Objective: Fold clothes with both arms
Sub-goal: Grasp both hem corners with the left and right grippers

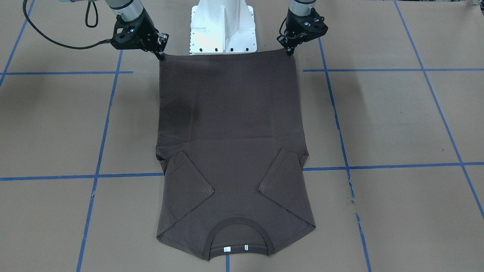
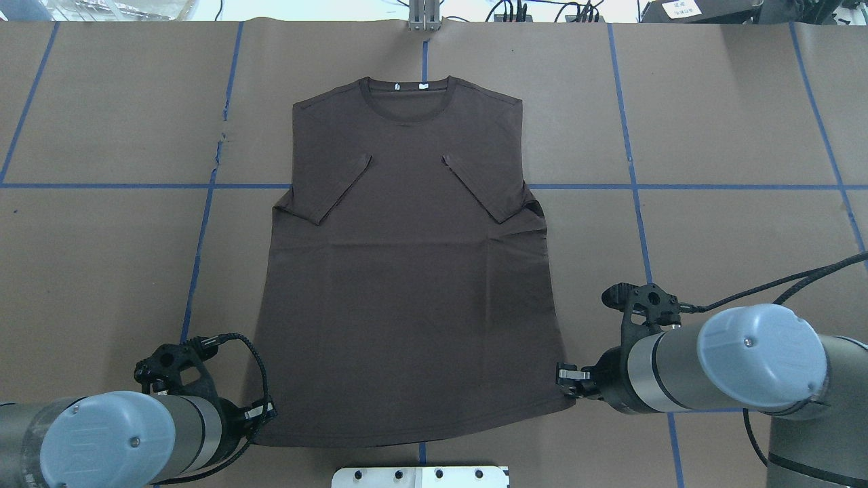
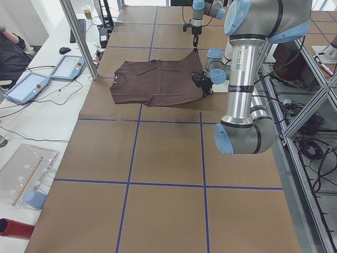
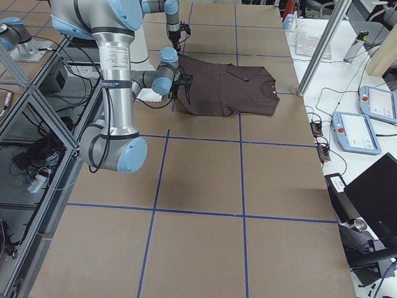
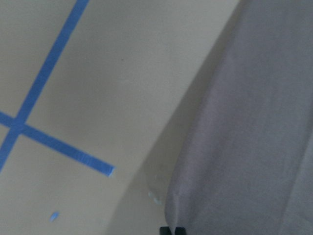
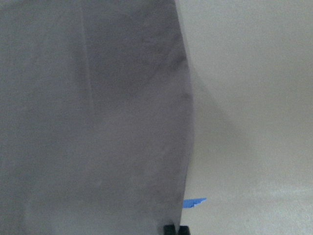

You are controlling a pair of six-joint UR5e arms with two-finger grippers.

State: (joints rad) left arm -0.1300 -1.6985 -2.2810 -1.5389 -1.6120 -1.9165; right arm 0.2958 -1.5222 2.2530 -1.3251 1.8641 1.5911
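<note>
The dark brown T-shirt [image 1: 230, 132] lies front up on the brown table, sleeves folded in over the chest and collar [image 2: 405, 95] at the far side from me. Its hem runs straight and taut between my two grippers. My left gripper [image 2: 268, 411] is shut on the hem's left corner, also seen in the front-facing view [image 1: 290, 51]. My right gripper [image 2: 566, 379] is shut on the hem's right corner [image 1: 160, 56]. In both wrist views the closed fingertips pinch the cloth edge [image 5: 172, 230] [image 6: 176, 229], and a shadow under the shirt [image 5: 254, 122] shows the corner slightly raised.
The white pedestal base [image 1: 223, 30] stands just behind the hem, between the grippers. Blue tape lines [image 2: 203, 224] grid the brown paper table. A metal post [image 3: 79, 39] and tablets [image 3: 26, 87] stand off the table's far edge on the operators' side.
</note>
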